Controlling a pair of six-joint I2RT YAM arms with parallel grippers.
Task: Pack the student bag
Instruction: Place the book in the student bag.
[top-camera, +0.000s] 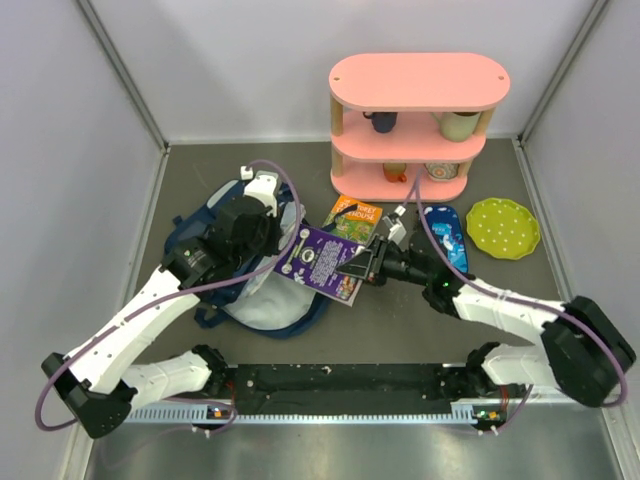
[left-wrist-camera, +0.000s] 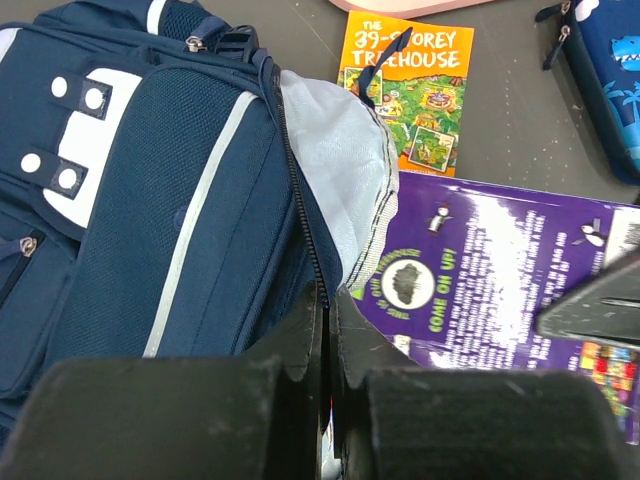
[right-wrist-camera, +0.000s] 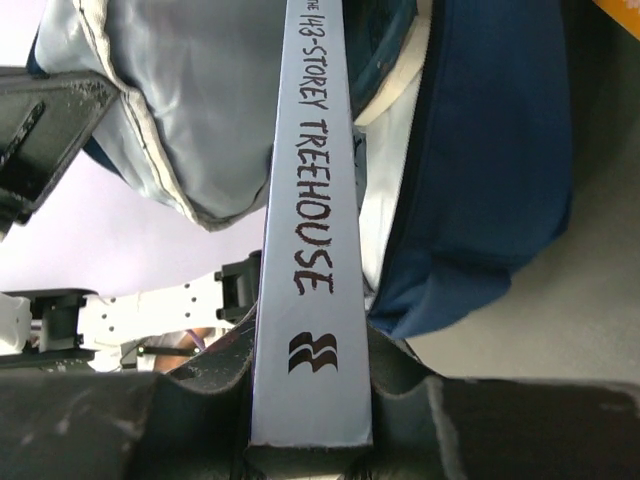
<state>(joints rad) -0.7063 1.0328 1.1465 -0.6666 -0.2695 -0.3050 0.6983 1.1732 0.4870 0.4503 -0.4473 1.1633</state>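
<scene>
The bag (top-camera: 262, 300) lies on the left half of the desk (top-camera: 400, 320), in front of the left arm, with its mouth turned to the right. From the left wrist its navy front pocket with the thin pale stripe and the white patches shows, and grey lining (left-wrist-camera: 335, 150) bulges out of the unzipped edge.

The left pincer (left-wrist-camera: 326, 320) is pressed tight together. The zipped rim of the bag runs straight into the slit between its fingers, so it pinches that rim. In the right wrist view a black finger at the left edge holds the grey lining up.

The right pincer (right-wrist-camera: 310, 385) is only partly closed, gripping a purple book (right-wrist-camera: 310, 200) by the near end of its spine, one finger on each cover. The spine reads "143-Storey Treehouse". The book is held on edge, and its far end goes in between the grey lining on the left and the navy wall of the bag on the right. From above, the book sits tilted at the bag's mouth, with the pincer at its right edge.

An orange book (top-camera: 352, 215) lies flat just beyond, in front of a pink shelf (top-camera: 420, 80). A blue pencil case (top-camera: 445, 235) and a green plate (top-camera: 502, 227) lie to the right.
</scene>
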